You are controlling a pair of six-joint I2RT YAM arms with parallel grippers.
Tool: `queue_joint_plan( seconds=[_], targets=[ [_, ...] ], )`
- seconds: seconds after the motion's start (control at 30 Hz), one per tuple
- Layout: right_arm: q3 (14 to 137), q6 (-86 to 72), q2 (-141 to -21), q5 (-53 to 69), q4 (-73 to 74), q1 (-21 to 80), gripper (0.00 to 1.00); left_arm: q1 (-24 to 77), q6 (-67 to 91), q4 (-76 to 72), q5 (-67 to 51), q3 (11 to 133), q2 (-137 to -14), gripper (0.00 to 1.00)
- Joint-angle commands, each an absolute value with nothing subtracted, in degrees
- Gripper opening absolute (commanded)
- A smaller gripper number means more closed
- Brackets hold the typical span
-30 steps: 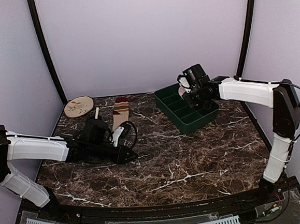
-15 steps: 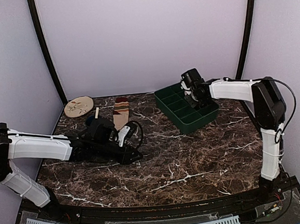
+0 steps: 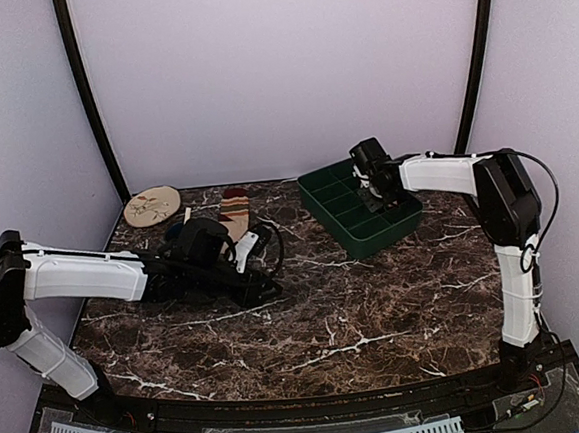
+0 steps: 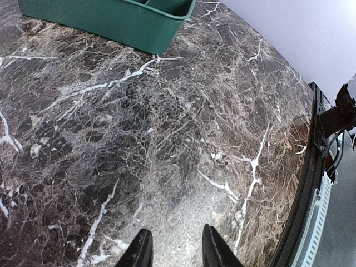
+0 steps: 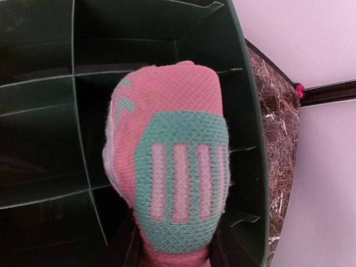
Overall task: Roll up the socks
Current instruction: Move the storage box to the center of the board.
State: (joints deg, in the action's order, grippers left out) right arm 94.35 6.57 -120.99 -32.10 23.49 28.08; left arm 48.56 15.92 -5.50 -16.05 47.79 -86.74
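The pink sock [image 5: 173,167], bunched into a fat roll with its teal panel and pale stripes facing the wrist camera, sits clamped in the right end effector [image 5: 173,247], one dark finger [image 5: 127,250] pressing on each side of its lower end. It hangs over the divided compartments of the green tray [image 5: 247,94]; whether it touches a divider or the floor of the tray I cannot tell. The tan sock [image 3: 235,206] lies flat on the bench [image 3: 377,310] near the back wall, its striped end farthest from the arms and its near end hidden behind the left arm. Beside it, towards the left corner, rests the round patterned plate [image 3: 152,204]. The left end effector [image 4: 175,238] is low over bare marble near the middle of the bench, jaws apart with nothing between them.
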Motion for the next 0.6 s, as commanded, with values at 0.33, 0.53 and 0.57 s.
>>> queue_joint_plan(
  seconds=[0.33, 0.53, 0.57],
  targets=[
    [97.3, -5.7, -124.6, -17.9, 34.2, 26.0, 0.00, 48.8, 13.6, -6.9, -16.6, 49.8, -87.1, 0.33],
    [91.4, -8.6, -122.4, -15.1, 33.2, 25.4, 0.00, 48.8, 13.8, -7.3, -16.5, 49.0, -85.8, 0.33],
    [90.3, -8.9, -121.9, -14.7, 33.0, 25.4, 0.00, 48.8, 14.0, -7.5, -16.5, 48.8, -85.5, 0.33]
  ],
)
